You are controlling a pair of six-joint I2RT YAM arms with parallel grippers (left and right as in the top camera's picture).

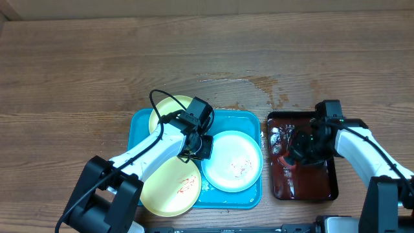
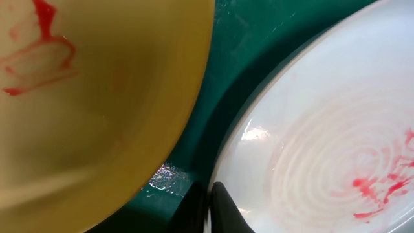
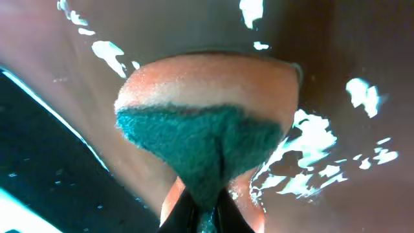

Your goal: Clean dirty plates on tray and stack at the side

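Note:
The turquoise tray (image 1: 138, 124) holds three dirty plates. A pale yellow plate (image 1: 167, 107) lies at its back left. A second yellow plate (image 1: 169, 189) with red smears overhangs the front left corner. A mint-blue plate (image 1: 234, 162) with red smears lies at the right. My left gripper (image 1: 202, 147) is shut on the mint-blue plate's left rim (image 2: 223, 171), between it and the yellow plate (image 2: 97, 97). My right gripper (image 1: 299, 147) is down in the dark red-brown tray, shut on an orange sponge with a green scouring face (image 3: 207, 129).
The dark red-brown tray (image 1: 323, 188) right of the turquoise tray is wet, with water patches around the sponge. A spill of water (image 1: 259, 87) lies on the wooden table behind both trays. A black cable loops above my left wrist.

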